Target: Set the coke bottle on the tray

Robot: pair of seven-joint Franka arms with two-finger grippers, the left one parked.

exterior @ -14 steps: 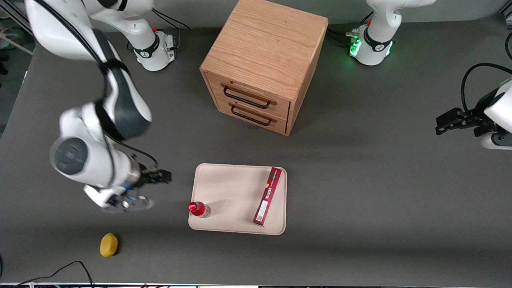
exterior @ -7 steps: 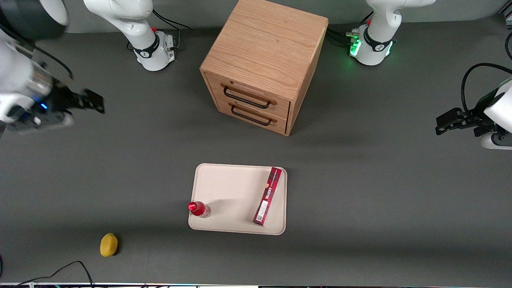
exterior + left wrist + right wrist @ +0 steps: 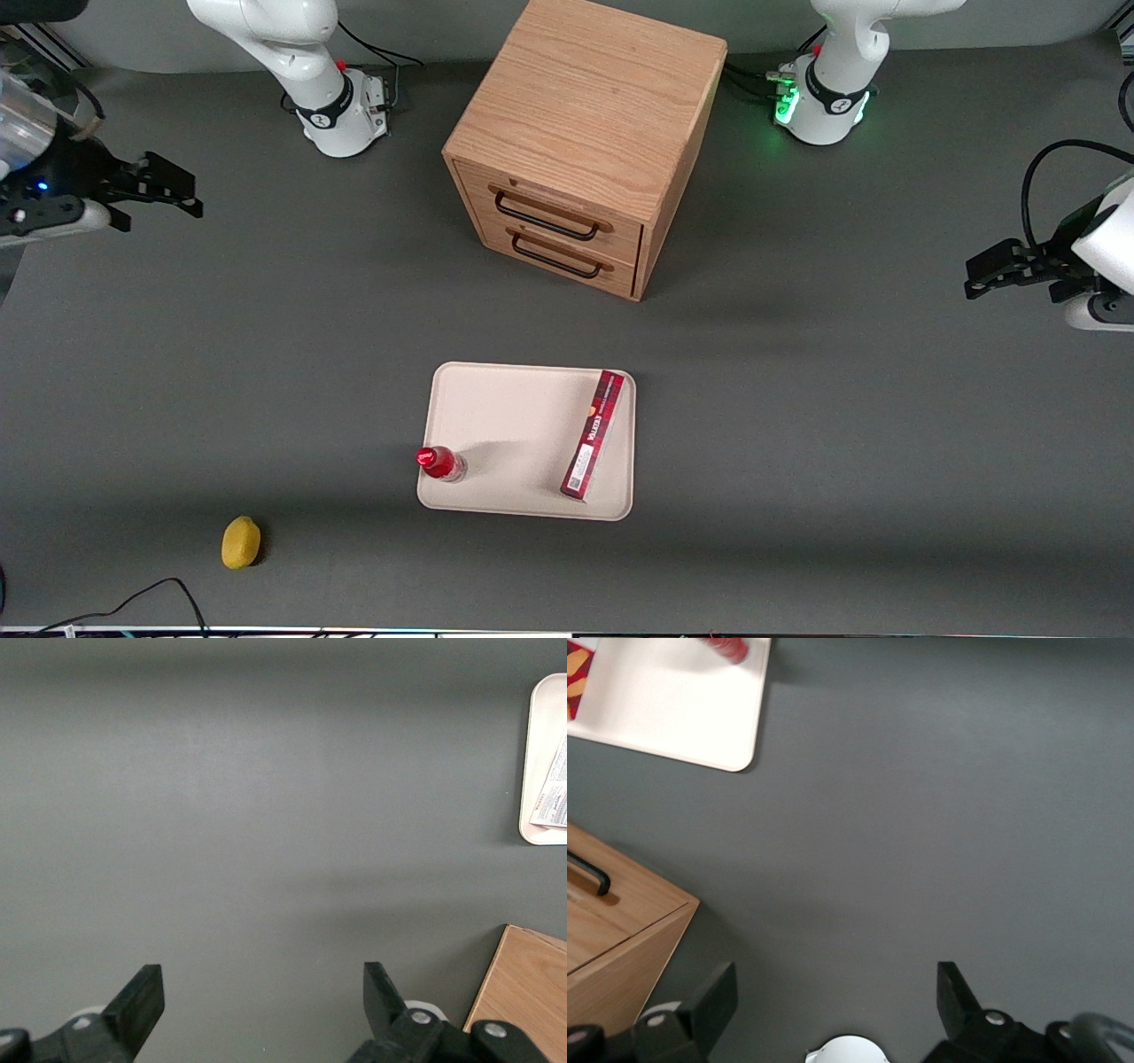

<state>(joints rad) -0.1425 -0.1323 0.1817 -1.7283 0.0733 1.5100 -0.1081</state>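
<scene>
The right arm's gripper (image 3: 173,190) hangs raised at the working arm's end of the table, fingers (image 3: 713,997) spread wide and empty, pointing toward three o'clock in the front view.

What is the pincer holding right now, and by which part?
Nothing. The pincer is open and empty, up toward the working arm's end of the table, well away from the coke bottle, which stands on the tray.

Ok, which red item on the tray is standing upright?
The coke bottle, at the tray's edge toward the working arm; the red box lies flat. The tool is open, far off.
</scene>
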